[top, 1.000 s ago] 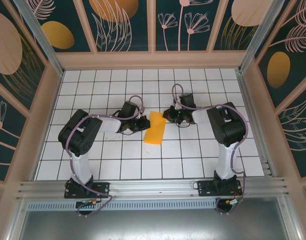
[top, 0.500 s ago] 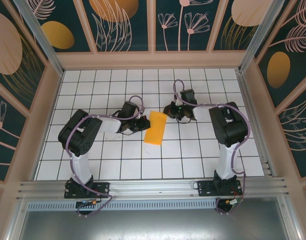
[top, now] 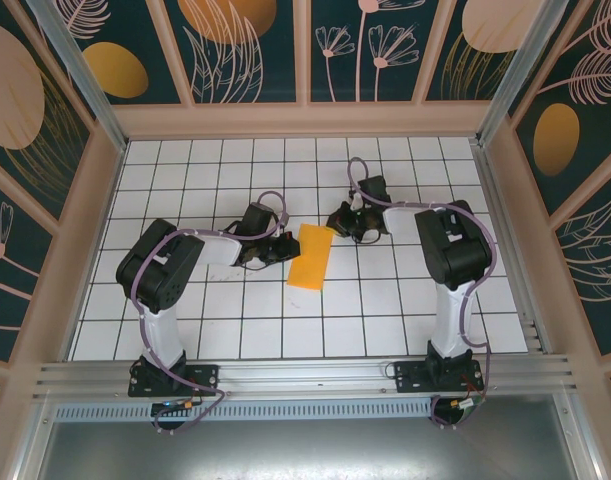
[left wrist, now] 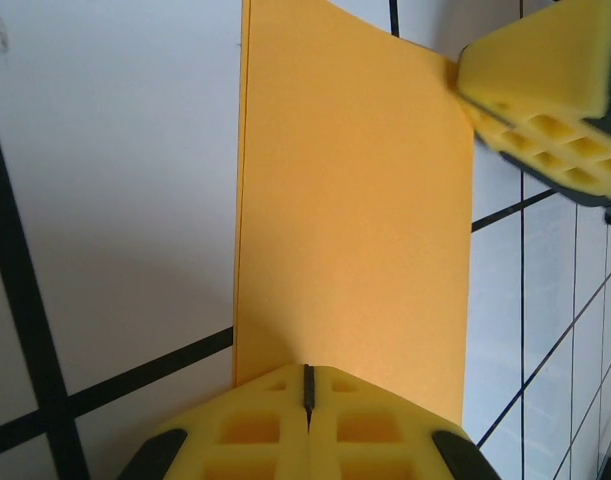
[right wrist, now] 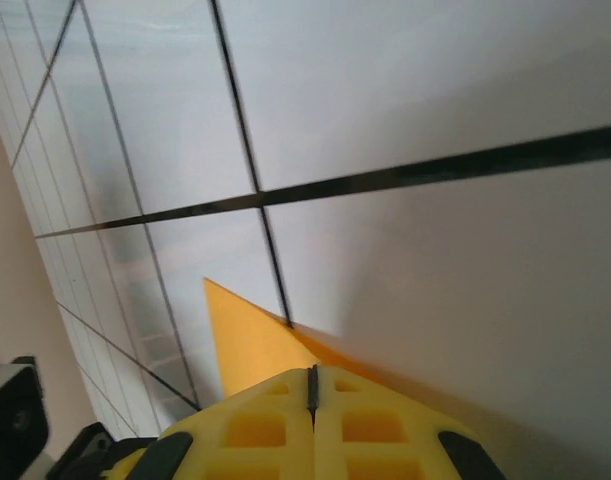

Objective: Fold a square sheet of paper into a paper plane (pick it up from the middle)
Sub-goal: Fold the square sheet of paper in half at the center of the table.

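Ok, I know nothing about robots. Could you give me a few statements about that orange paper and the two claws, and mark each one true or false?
1. The orange paper lies on the white tiled table. True.
2. Both claws are spread wide open. False: the left gripper and the right gripper each have their yellow fingers pressed together.
3. The paper is already a pointed dart. False: it is a plain narrow oblong.
4. The left gripper sits at one long edge of the paper and the right gripper at a far corner. True.
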Action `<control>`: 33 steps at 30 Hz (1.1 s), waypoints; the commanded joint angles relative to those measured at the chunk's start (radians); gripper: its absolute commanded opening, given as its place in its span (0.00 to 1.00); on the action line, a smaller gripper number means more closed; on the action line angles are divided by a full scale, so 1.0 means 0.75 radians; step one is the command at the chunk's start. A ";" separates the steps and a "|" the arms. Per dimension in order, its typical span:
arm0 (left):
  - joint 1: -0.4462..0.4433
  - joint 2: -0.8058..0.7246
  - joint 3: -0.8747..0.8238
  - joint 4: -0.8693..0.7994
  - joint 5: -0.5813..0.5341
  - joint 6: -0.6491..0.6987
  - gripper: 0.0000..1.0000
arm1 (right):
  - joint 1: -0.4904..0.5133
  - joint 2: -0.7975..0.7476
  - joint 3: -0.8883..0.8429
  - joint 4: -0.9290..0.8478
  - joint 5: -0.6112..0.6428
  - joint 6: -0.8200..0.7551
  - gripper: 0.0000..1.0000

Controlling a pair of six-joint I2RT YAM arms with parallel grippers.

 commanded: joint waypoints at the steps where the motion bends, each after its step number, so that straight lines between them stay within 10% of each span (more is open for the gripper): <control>1: -0.009 0.067 -0.064 -0.158 -0.062 0.036 0.00 | -0.007 -0.064 0.081 -0.074 -0.013 0.005 0.05; 19: -0.008 0.063 -0.060 -0.160 -0.063 0.032 0.00 | -0.010 0.078 -0.062 -0.010 0.045 0.060 0.05; 33: -0.008 0.061 -0.074 -0.138 -0.060 0.024 0.00 | 0.028 -0.210 -0.116 0.046 -0.026 0.096 0.05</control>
